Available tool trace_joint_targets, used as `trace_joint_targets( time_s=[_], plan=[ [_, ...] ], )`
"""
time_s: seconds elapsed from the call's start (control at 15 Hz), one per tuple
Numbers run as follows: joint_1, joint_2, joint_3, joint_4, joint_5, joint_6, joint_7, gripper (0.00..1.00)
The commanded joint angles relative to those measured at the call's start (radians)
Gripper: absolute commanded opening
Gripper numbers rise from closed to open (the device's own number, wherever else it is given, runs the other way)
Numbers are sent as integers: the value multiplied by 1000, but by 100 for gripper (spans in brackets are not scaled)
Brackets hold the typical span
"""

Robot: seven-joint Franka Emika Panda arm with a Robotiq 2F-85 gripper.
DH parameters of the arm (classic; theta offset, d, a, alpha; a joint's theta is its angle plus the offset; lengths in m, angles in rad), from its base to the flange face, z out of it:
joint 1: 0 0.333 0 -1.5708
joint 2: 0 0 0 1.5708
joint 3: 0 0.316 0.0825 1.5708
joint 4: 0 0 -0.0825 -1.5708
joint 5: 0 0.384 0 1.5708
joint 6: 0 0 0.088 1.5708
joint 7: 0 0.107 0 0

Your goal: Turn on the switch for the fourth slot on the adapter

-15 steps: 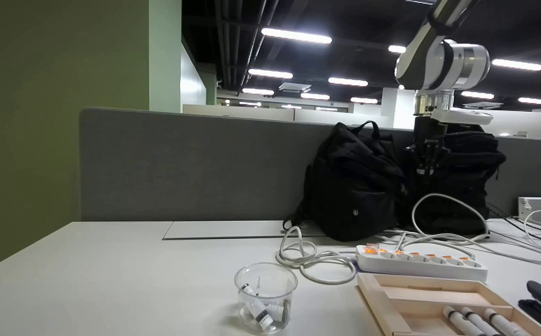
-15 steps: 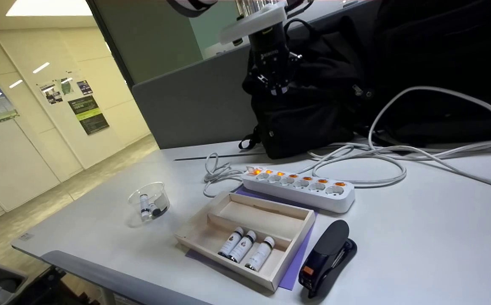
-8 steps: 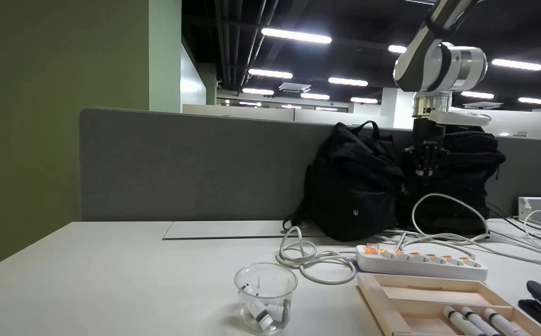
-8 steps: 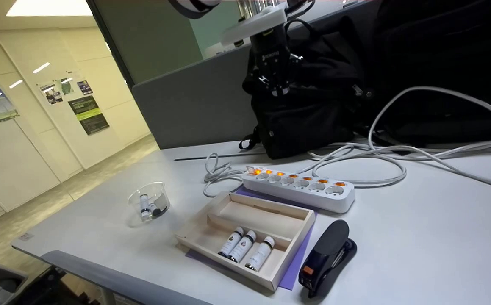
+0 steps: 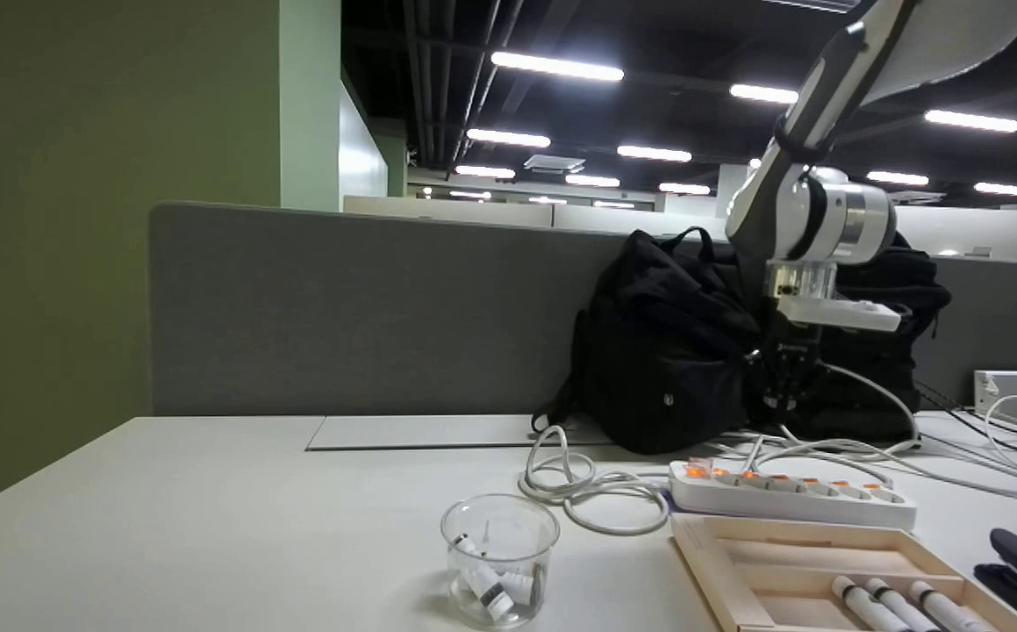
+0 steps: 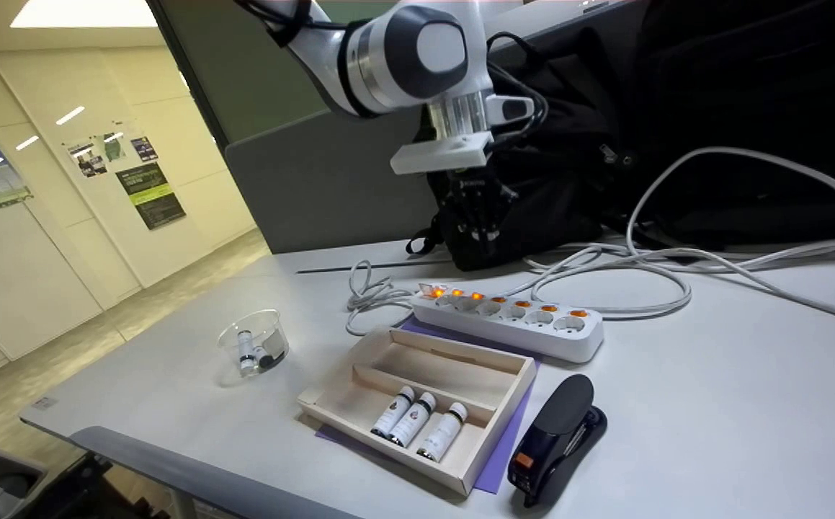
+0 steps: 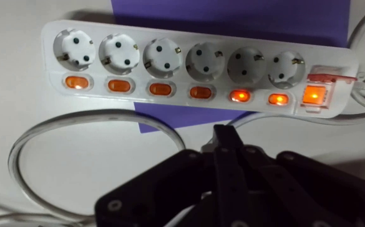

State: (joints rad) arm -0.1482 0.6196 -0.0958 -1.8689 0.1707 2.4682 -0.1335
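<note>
Left of the fingers (image 7: 228, 138) in the wrist view, the white cord (image 7: 113, 116) loops on the surface (image 7: 84, 176); lower without snagging it. The adapter (image 7: 184, 79) lies beyond and below the fingers, not touching them. Its third switch (image 7: 160, 89) from the left and, nearer the fingers, its fourth switch (image 7: 200, 92) are both unlit; which serves slot four depends on the counting end, so settle that first. The fingers look pressed together with nothing held, a good blunt probe: centre them over the chosen switch, then press straight down until it lights. Slightly right of them, the two lit switches (image 7: 239, 95) could be knocked off by drift; farther right, leave the main switch (image 7: 314, 95) alone.
</note>
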Motion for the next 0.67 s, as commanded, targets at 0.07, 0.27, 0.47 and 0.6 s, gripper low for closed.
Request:
trace_joint_targets(
  time_s=[0.07,0.27,0.47,0.6],
  plan=[
    [-31,118,14,67,17,36,83,0],
    [-49,164,18,92,23,66,95,0],
    [-67,196,35,117,36,80,90,0],
    [-71,207,40,130,35,71,91,0]
  ],
)
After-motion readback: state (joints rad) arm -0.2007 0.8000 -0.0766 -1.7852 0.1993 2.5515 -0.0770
